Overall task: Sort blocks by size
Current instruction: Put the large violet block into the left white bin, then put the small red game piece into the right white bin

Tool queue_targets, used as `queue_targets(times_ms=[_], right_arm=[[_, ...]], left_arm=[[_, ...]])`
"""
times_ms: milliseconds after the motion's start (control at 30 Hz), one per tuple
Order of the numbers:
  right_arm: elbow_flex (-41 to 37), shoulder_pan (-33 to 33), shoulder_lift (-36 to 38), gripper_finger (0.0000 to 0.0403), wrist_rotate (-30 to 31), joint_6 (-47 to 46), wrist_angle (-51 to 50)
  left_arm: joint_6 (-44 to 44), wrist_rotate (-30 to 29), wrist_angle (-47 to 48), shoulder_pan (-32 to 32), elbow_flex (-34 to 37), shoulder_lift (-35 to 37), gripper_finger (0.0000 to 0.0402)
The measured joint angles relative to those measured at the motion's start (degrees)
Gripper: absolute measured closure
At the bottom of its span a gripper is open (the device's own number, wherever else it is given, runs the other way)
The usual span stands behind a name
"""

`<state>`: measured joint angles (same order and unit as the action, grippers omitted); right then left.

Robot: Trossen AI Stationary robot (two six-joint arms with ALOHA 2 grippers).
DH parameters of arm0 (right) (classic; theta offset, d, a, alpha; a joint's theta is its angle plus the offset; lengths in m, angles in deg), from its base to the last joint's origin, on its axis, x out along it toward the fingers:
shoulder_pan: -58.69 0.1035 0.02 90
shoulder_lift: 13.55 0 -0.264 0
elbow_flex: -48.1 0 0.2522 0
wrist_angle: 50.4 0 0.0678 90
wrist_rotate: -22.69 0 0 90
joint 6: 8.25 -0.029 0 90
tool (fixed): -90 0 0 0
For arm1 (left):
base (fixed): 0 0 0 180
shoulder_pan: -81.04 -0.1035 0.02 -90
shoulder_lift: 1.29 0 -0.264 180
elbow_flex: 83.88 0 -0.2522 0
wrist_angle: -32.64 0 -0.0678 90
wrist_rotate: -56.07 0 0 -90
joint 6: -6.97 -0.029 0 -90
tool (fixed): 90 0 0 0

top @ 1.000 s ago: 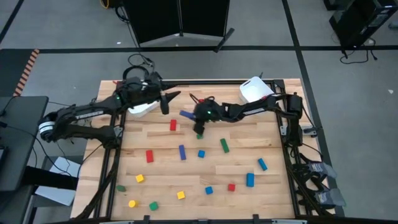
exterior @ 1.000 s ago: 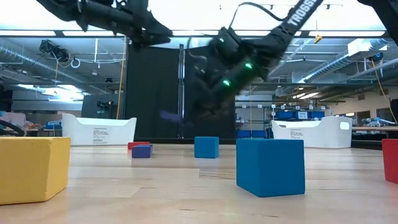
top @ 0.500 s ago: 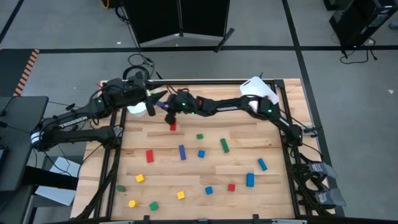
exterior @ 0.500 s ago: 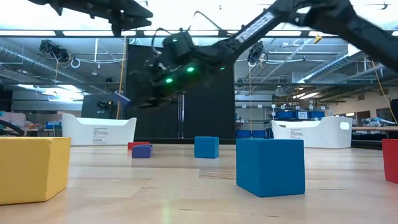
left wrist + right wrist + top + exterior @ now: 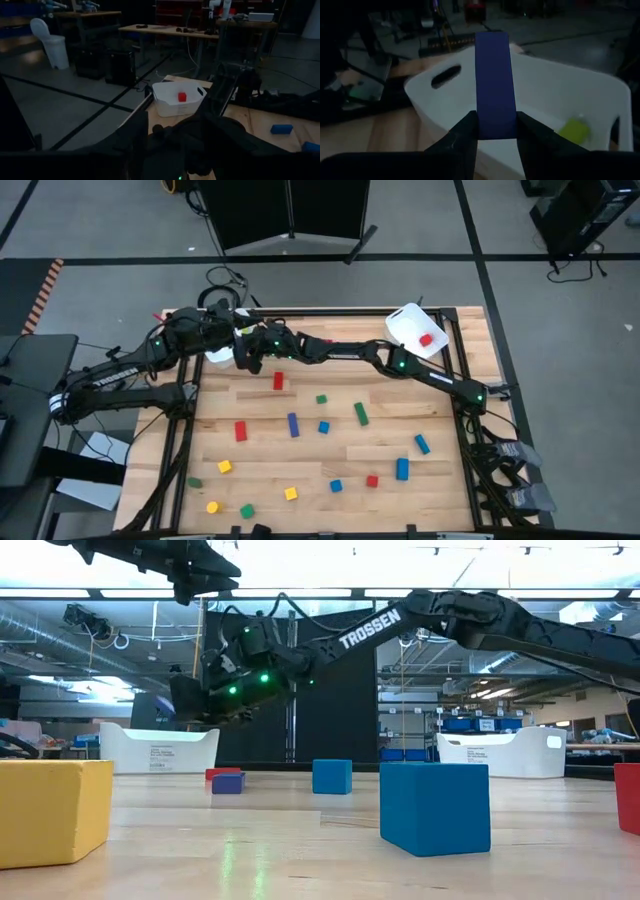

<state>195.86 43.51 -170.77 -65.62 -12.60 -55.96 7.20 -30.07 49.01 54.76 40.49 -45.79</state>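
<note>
Long blue bar (image 5: 493,82) is pinched between dark fingers (image 5: 461,135), sticking out nearly level over a white bin (image 5: 530,100) w/ a yellow-green block (image 5: 575,126) inside. Red cube (image 5: 426,339) sits in the other bin (image 5: 405,326). Rest of blocks, approx. 17, incl. red bar (image 5: 278,382) & green bar (image 5: 360,414), lie scattered on the worktop (image 5: 440,410).

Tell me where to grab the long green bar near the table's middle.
Grip the green bar at mid-length, jaws across its narrow width, coming straight down: it lies flat, slanted, nothing touching its long sides. The right gripper holds a blue bar over a white bin; the left gripper waits beside it.
</note>
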Motion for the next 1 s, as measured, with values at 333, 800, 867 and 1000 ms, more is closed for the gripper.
queue_targets(times_ms=[333,800,867,1000], right_arm=[[-0.1,-1.5,0.4,0.0237,1.7,0.1,1.4],[-3.3,-2.7,5.2,0.0167,0.6,2.1,7.0],[-7.7,-2.5,7.8,0.0180,0.6,3.7,10.0],[-24.4,-2.6,16.2,0.0206,0.6,4.4,23.1]], left_arm=[[0.0,0.6,-0.1,0.0,0.0,0.0,0.0213],[0.7,0.6,1.7,0.0,0.0,0.4,0.0213],[0.7,0.2,2.2,0.0,0.0,1.2,0.0213],[0.3,-1.6,3.9,0.0,0.0,3.2,0.0213]])
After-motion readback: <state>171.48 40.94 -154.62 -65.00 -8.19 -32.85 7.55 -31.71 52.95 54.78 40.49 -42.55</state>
